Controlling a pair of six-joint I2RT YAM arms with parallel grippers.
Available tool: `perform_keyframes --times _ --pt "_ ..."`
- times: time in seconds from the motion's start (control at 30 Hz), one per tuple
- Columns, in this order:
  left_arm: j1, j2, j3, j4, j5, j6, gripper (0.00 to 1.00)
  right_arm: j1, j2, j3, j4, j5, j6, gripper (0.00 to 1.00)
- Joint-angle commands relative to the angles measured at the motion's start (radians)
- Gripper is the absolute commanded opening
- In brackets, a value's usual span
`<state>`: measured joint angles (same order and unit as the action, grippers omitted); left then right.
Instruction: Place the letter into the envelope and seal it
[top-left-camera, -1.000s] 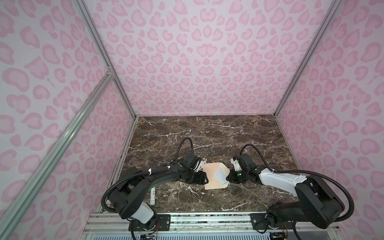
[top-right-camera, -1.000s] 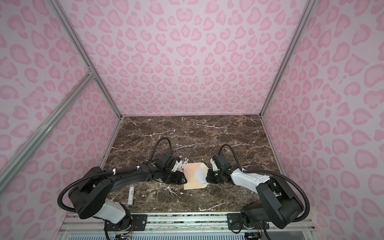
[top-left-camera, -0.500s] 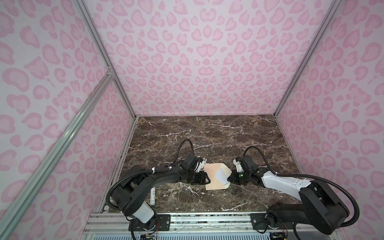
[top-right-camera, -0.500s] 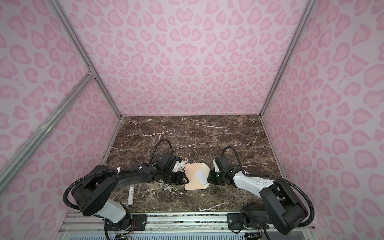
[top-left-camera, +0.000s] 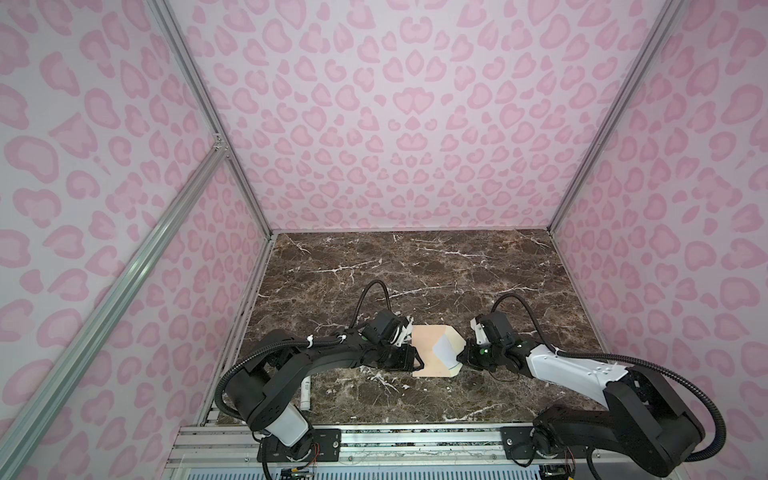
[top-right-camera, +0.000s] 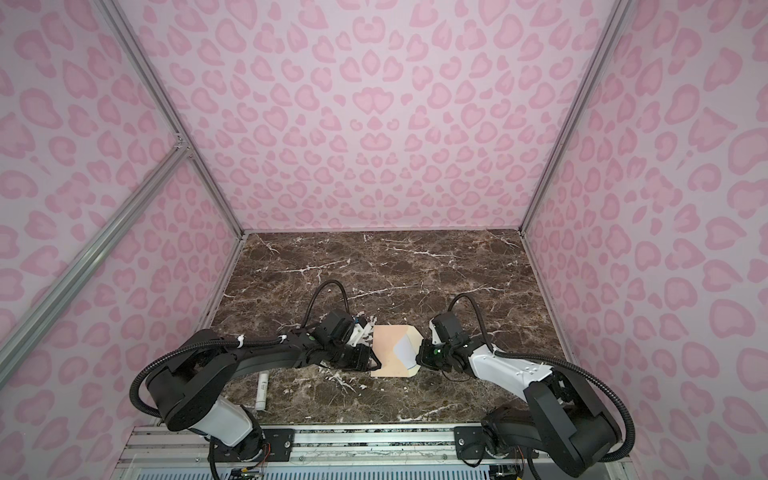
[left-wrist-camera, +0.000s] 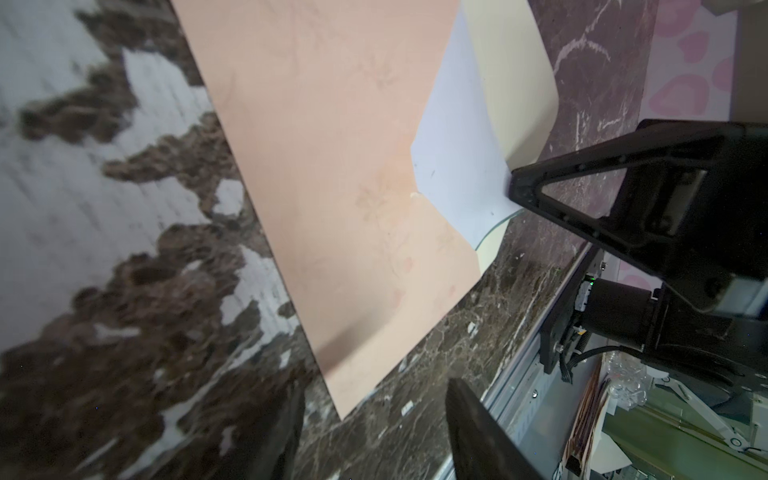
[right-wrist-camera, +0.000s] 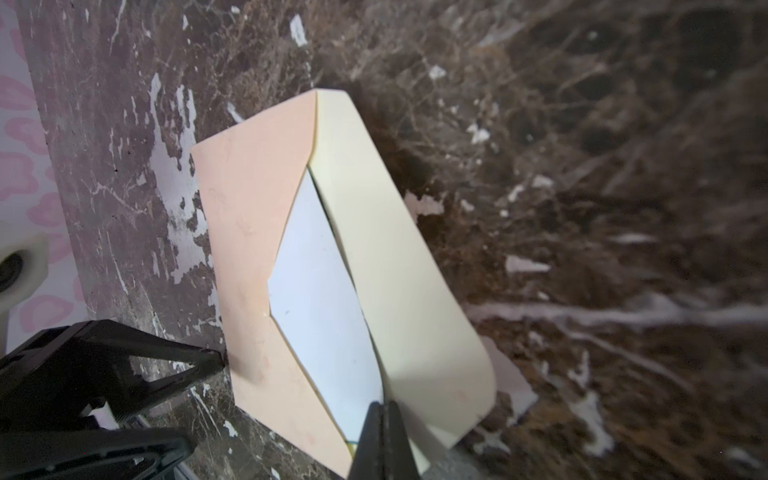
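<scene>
Both top views look down from high over the front edge of the table (top-left-camera: 415, 270). The wrist cameras face the envelope (left-wrist-camera: 332, 166) closely from opposite ends.

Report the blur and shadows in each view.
Left wrist view: the tabletop smears into blur, the envelope is sharper. Right wrist view: tabletop soft, a shadow on the flap by the right gripper. Both top views: sharp, evenly lit.

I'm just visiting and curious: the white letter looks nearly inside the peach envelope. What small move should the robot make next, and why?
Probably the shut right gripper should nudge the letter slightly deeper: a green-edged corner pokes past the mouth of the envelope, the flap stands open, and the open left gripper sits at the opposite edge.
</scene>
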<state>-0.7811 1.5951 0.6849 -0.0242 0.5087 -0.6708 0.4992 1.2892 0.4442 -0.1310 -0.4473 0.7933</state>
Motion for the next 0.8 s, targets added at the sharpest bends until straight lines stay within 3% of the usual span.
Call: perform_keyframes --times 0.0,0.77 --pt "-0.007 0.017 -0.001 -0.071 -0.032 -0.006 0.58 0.002 0.003 -0.018 0.034 -0.001 0.027 0.00" --pt "-0.039 0.032 -0.018 -0.039 -0.022 -0.042 0.51 0.016 -0.040 -0.062 0.108 0.030 0.139 0.00"
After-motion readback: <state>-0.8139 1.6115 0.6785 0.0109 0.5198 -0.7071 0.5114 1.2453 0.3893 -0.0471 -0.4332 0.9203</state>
